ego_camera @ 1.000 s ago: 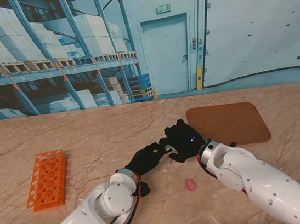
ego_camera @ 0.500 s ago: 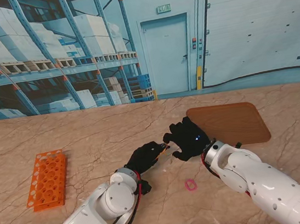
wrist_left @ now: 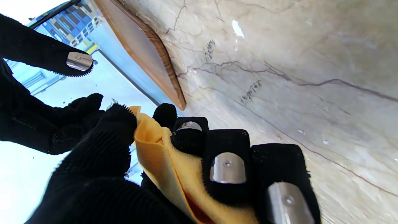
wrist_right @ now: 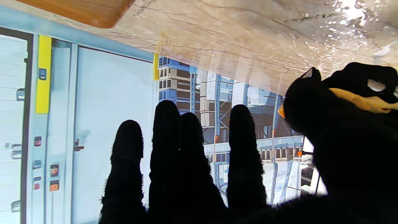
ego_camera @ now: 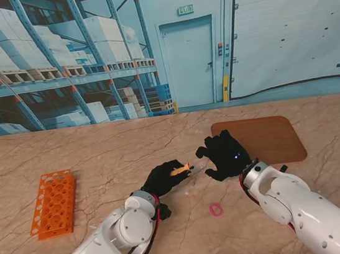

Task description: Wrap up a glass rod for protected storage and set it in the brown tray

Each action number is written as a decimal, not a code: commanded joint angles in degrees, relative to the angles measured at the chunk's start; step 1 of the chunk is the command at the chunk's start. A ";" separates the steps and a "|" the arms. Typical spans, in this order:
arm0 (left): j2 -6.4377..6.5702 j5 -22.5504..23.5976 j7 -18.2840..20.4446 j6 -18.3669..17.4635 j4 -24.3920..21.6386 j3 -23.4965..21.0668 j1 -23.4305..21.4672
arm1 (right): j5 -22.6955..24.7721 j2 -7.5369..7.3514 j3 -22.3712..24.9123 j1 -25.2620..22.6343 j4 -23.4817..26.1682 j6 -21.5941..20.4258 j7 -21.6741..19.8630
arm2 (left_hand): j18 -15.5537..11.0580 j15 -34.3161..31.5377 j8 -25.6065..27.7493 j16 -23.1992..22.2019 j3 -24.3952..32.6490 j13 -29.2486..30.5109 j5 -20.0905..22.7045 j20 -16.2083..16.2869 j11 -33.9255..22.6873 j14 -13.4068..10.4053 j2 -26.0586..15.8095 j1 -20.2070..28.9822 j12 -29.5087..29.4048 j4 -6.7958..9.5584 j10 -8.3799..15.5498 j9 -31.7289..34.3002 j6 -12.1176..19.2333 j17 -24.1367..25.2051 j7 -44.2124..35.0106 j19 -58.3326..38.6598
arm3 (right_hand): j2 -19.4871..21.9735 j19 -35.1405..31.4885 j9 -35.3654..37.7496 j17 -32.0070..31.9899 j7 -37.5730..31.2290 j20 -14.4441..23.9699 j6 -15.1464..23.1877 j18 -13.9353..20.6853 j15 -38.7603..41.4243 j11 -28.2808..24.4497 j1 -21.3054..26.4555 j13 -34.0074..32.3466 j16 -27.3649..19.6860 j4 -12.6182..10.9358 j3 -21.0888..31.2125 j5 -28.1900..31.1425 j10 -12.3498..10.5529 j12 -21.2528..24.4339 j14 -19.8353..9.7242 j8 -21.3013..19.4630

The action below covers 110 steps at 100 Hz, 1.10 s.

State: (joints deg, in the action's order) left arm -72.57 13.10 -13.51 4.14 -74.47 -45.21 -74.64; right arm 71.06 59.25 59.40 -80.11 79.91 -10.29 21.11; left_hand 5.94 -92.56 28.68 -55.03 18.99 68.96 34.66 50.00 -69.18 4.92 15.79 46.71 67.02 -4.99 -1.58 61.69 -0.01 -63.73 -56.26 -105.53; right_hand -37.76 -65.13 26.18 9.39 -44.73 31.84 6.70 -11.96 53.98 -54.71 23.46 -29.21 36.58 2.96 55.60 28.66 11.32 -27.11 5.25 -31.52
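My left hand (ego_camera: 164, 178) is shut on a bundle of yellow cloth (ego_camera: 181, 170), near the table's middle. In the left wrist view the yellow cloth (wrist_left: 174, 174) is pinched between thumb and fingers (wrist_left: 228, 168). The glass rod itself does not show. My right hand (ego_camera: 225, 155) is open, fingers spread, just right of the bundle and apart from it. Its fingers (wrist_right: 192, 161) hold nothing in the right wrist view, where the left hand and cloth (wrist_right: 360, 101) appear alongside. The brown tray (ego_camera: 266, 139) lies flat just beyond the right hand.
An orange test-tube rack (ego_camera: 53, 203) lies at the left of the table. A small pink ring (ego_camera: 215, 209) sits on the marble nearer to me, between the two arms. The tray's edge (wrist_left: 149, 53) shows in the left wrist view.
My right hand has drawn away to the right, toward the tray. The yellow cloth now shows in my left hand, which has stayed put.
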 commanded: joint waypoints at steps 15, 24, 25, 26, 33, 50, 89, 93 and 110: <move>0.08 2.67 -0.87 -2.24 0.39 0.32 -0.06 | -0.42 -0.30 4.80 -4.53 4.31 -3.56 -4.49 | -9.92 -5.07 -2.47 0.47 5.97 3.75 4.85 0.89 -4.46 1.13 6.26 1.99 -0.70 -1.35 5.53 3.80 3.73 -0.73 -3.32 -14.45 | -0.11 1.73 2.19 -0.39 1.27 0.03 -0.08 -0.63 -2.21 2.90 0.19 -0.23 -1.07 -1.54 0.19 3.41 0.64 1.01 0.78 -0.65; 0.17 3.84 -1.47 -2.83 0.49 0.44 -0.03 | -0.67 -0.40 6.86 -6.72 6.00 -4.91 -6.62 | -9.36 -5.81 -4.40 0.95 4.88 3.76 6.27 1.65 -4.94 1.06 6.62 1.73 -0.88 -1.16 5.95 5.20 3.37 -0.72 -4.07 -14.45 | 0.06 3.67 2.58 -0.32 2.07 0.02 -0.43 -1.61 -4.10 3.73 -0.35 -0.83 -1.52 -0.65 -2.51 3.72 0.57 1.05 1.19 -0.79; 0.18 3.98 -1.55 -2.89 0.50 0.45 -0.03 | -0.66 -0.41 7.06 -6.98 6.18 -4.99 -6.83 | -9.31 -5.86 -4.56 0.99 4.79 3.76 6.38 1.69 -4.99 1.05 6.66 1.72 -0.89 -1.14 5.98 5.38 3.38 -0.72 -4.14 -14.45 | 0.17 4.10 2.68 -0.34 2.21 -0.03 -0.49 -1.73 -4.32 3.99 -0.35 -0.90 -1.55 -0.51 -3.10 3.69 0.56 1.13 1.22 -0.82; 0.19 4.12 -1.62 -2.95 0.51 0.46 -0.03 | -0.65 -0.43 7.24 -7.22 6.35 -5.07 -7.02 | -9.27 -5.90 -4.66 1.02 4.73 3.77 6.51 1.73 -5.04 1.05 6.75 1.73 -0.90 -1.14 5.98 5.52 3.35 -0.72 -4.20 -14.45 | 0.18 4.30 2.73 -0.33 2.32 -0.03 -0.59 -1.78 -4.50 4.14 -0.39 -0.91 -1.58 -0.43 -3.47 3.58 0.56 1.17 1.29 -0.83; 0.24 5.15 -2.22 -3.17 0.55 0.49 -0.04 | -0.45 -0.54 8.29 -8.84 7.33 -5.46 -8.07 | -9.09 -6.20 -5.61 1.21 4.69 3.82 7.49 1.92 -5.22 0.88 7.22 1.95 -0.95 -1.01 6.03 6.42 2.95 -0.71 -4.31 -14.45 | 0.74 5.83 3.01 -0.39 3.41 0.33 -1.26 -2.35 -6.45 6.00 -0.84 -1.24 -1.89 -0.11 -6.96 2.70 0.57 1.63 1.76 -1.05; 0.62 7.18 -3.23 -2.58 -0.72 -0.31 -0.88 | 0.63 -0.92 9.23 -11.75 8.44 -6.15 -9.48 | -8.34 -6.90 -7.18 1.72 5.26 3.82 8.23 2.44 -5.54 1.21 7.36 3.04 -0.76 -0.82 5.45 7.44 1.66 -0.67 -4.56 -14.45 | 0.82 6.94 2.19 -0.53 4.33 0.80 -1.62 -2.53 -7.90 7.32 -0.13 -0.93 -1.90 -0.44 -10.61 1.51 0.49 1.74 1.84 -1.42; 1.83 10.11 -4.03 -2.74 -4.11 -3.77 -3.94 | 6.81 -2.64 6.97 -12.62 5.74 -10.13 -3.61 | -7.76 -7.32 -7.43 2.25 5.79 3.78 7.95 3.00 -5.86 1.48 6.83 3.80 -0.21 -0.71 4.63 7.06 0.17 -0.66 -4.66 -14.45 | -2.93 8.65 -0.49 0.25 1.67 1.34 0.74 -0.44 -8.91 6.18 1.73 -0.63 -2.00 -0.49 -3.34 -2.70 -1.88 1.48 -1.35 -2.26; 1.82 10.07 -4.17 -2.78 -4.21 -3.95 -4.09 | 7.30 -2.82 6.66 -12.51 5.48 -10.52 -3.16 | -7.73 -7.34 -7.39 2.28 5.78 3.78 7.99 3.03 -5.84 1.49 6.87 3.78 -0.20 -0.72 4.66 7.08 0.12 -0.66 -4.71 -14.45 | -4.50 8.91 -0.73 0.25 0.96 1.35 1.01 -0.32 -8.91 5.95 2.03 -0.63 -2.06 0.08 -1.65 -3.15 -2.15 1.50 -1.61 -2.24; 1.85 9.86 -4.12 -2.63 -4.57 -4.24 -4.40 | 9.07 -3.51 4.62 -10.99 3.28 -11.19 0.15 | -7.65 -7.41 -7.33 2.37 5.81 3.78 7.99 3.14 -5.81 1.56 6.85 3.75 -0.17 -0.72 4.67 7.20 0.03 -0.66 -4.77 -14.45 | -3.75 9.32 -1.64 0.49 -0.83 1.33 2.04 0.34 -8.59 4.97 1.23 -0.57 -2.19 0.74 1.05 -4.58 -2.83 1.43 -2.65 -2.07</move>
State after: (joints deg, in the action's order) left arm -70.66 23.11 -17.65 1.33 -78.54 -49.44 -78.57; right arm 79.59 55.85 64.38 -91.50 83.95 -21.05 20.68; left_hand 5.69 -93.50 22.01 -53.04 22.66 69.52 41.03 51.12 -70.04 4.37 21.41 47.29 66.57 -5.62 -0.34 65.64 -0.02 -64.05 -58.71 -105.53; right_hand -40.75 -57.01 26.71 9.79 -44.44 32.36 8.10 -12.11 46.05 -48.45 24.52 -29.88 35.19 3.10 54.40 26.00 9.18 -25.64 3.49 -33.38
